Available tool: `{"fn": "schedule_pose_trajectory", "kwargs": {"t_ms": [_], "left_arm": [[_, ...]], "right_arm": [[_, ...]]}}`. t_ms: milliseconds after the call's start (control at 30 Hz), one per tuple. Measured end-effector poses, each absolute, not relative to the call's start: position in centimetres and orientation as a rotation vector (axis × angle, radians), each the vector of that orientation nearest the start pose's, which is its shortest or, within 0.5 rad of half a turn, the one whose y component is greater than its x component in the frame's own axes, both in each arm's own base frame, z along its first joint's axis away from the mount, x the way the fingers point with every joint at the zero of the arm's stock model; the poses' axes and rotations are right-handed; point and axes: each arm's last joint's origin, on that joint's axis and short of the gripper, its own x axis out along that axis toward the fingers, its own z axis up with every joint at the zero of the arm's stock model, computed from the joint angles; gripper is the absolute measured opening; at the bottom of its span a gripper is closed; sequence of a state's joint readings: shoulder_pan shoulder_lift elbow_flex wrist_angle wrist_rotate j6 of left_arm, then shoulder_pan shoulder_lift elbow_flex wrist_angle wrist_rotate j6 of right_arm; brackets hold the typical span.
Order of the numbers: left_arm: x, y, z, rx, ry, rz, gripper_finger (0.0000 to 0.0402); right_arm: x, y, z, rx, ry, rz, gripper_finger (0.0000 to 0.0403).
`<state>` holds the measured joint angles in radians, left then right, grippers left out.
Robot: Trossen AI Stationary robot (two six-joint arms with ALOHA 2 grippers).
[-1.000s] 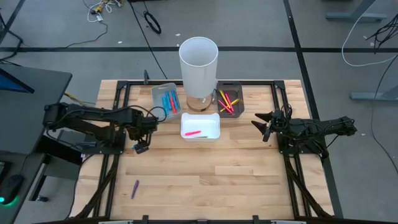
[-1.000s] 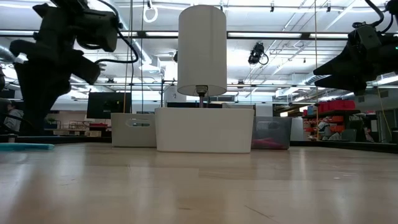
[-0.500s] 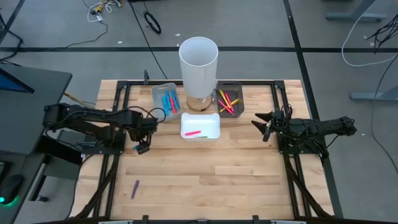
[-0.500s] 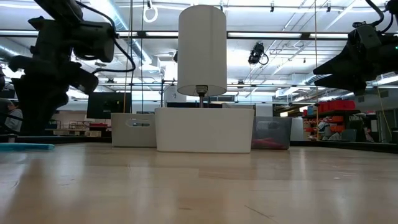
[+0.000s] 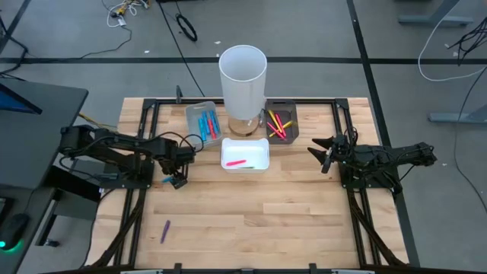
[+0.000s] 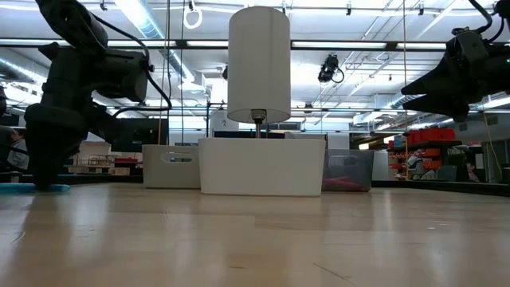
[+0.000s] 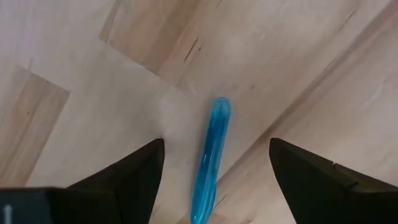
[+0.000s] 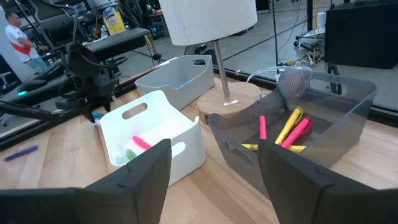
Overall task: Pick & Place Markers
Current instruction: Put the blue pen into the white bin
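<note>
Three small trays sit near the far edge of the table [image 5: 304, 221]: a clear tray [image 5: 202, 122] holding blue markers [image 5: 207, 125], a white tray [image 5: 245, 154] with a pink marker [image 5: 236, 162] and, seen from the right wrist, something green, and a dark tray [image 5: 281, 122] with red and yellow markers [image 5: 278, 125]. A tall white cylinder [image 5: 243, 72] stands between the clear and dark trays. One purple marker [image 5: 165, 230] lies alone near the front left corner. A blue marker [image 7: 209, 158], translucent and round-tipped, lies flat on the wood. The left gripper [image 5: 177, 181] is down at the table, jaws wide open on either side of it, not touching. The right gripper [image 5: 319, 152] waits to the right of the trays, raised, fingers apart and empty.
</note>
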<state>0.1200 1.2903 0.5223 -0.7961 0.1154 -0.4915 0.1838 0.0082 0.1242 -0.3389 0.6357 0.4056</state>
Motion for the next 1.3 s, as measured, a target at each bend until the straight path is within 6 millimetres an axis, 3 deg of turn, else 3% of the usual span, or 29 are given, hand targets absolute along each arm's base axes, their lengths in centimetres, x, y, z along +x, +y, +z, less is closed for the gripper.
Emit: {"fn": "schedule_pose_trajectory", "kwargs": {"t_ms": [333, 833, 1167, 1300], "left_arm": [[16.4, 1.6, 13.1, -0.559, 1.543, 0.362, 0.0279], [16.5, 1.4, 13.0, -0.573, 1.532, 0.422, 0.0033], [16.7, 1.5, 13.4, -0.563, 1.53, 0.441, 0.0049], [17.7, 1.7, 14.6, -0.536, 1.488, 0.452, 0.0032]], "right_arm": [[8.3, -0.2, 17.4, 0.308, 0.111, -0.484, 0.0242], [8.3, -0.2, 17.4, 0.308, 0.11, -0.484, 0.0242], [8.3, -0.2, 17.4, 0.308, 0.11, -0.484, 0.0242], [8.3, -0.2, 17.4, 0.308, 0.11, -0.484, 0.0242]]}}
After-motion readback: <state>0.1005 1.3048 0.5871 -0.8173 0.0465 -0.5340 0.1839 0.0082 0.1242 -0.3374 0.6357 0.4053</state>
